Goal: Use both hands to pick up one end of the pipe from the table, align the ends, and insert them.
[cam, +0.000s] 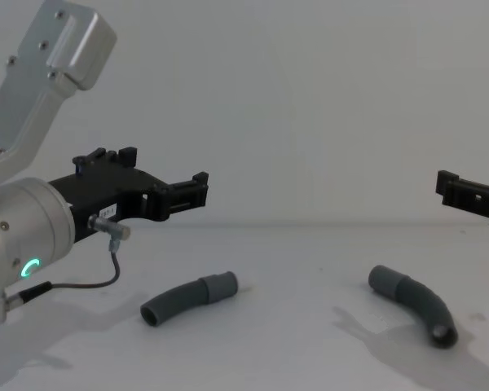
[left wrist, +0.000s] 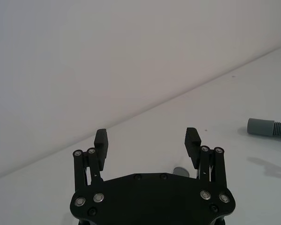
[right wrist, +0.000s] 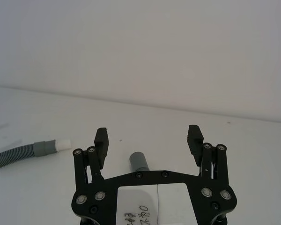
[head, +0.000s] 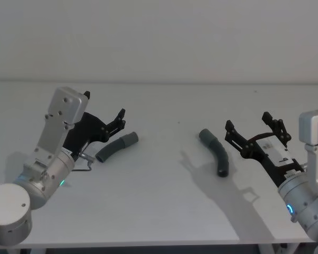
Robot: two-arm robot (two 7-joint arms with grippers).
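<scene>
L gripper (head: pixel 104 106), R gripper (head: pixel 247 121) held wide open, empty | L hose (head: pixel 116 147) lain just beneath L tips | R hose (head: pixel 216 151) just inboard of R, axis fore-aft

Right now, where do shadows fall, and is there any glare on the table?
Head view: soft grey shadow on the table beside the right hose piece, near the open right pincer; no glare. Chest view: same shadow, plus a glowing green ring on the left arm. Left wrist view: faint shadow beyond the open left pincer.
</scene>
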